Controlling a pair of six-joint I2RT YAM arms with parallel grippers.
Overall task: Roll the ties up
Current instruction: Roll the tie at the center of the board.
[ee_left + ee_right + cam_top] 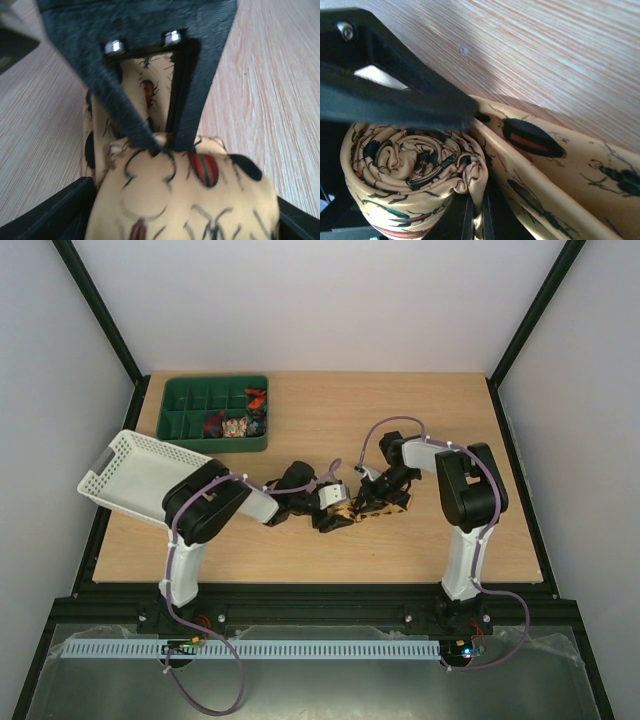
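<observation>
Looking between the left gripper's (pixel 336 512) fingers, you've got the tan-gold tie (pixel 190 200) rolled into a fat coil. The jaws stand wide on either side of it, not squeezing. The right gripper (pixel 161 145) sits opposite, pinched fully closed, tips touching the coil's edge. Can't tell if any cloth is caught. Just beside its fingers the unrolled strip (pixel 570 165) lies flat on the table (pixel 430 420). Well beyond the left gripper there's a white basket (pixel 130 472), then a green tray (pixel 215 447).
</observation>
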